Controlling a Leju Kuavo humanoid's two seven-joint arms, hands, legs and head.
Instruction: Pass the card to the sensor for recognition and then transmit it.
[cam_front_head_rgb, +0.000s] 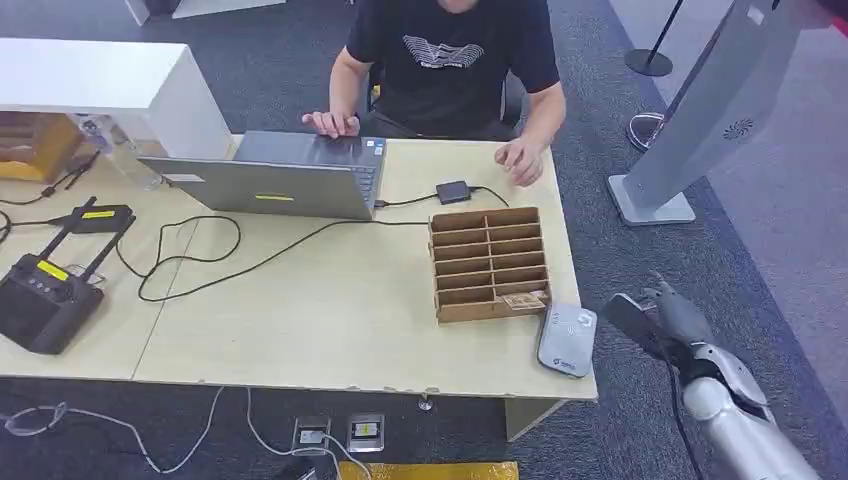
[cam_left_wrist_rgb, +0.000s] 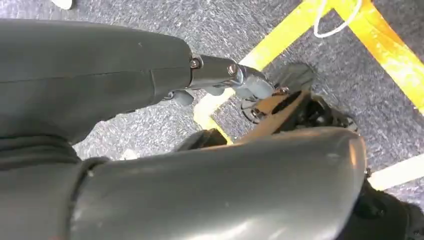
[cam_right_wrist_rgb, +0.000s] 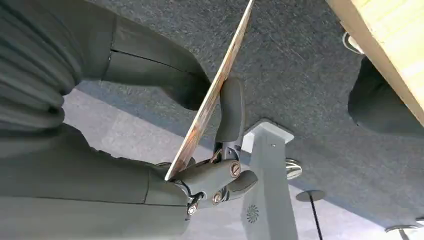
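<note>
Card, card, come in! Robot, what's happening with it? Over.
Right hand pinching card in fingers, off the table's edge. Sensor on table corner, not reached yet. Left hand hanging over floor, grip unclear. Nothing between card and sensor.

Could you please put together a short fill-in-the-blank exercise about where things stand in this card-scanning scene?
1. The right robot hand pinches a thin ____ beyond the table's edge.
2. The grey sensor lies on the table beside the ____ organizer.
3. The person behind the table rests one hand on the ____.
4. The left robot hand hangs over the floor and holds ____.

Missing words: card; wooden; laptop; nothing
</note>
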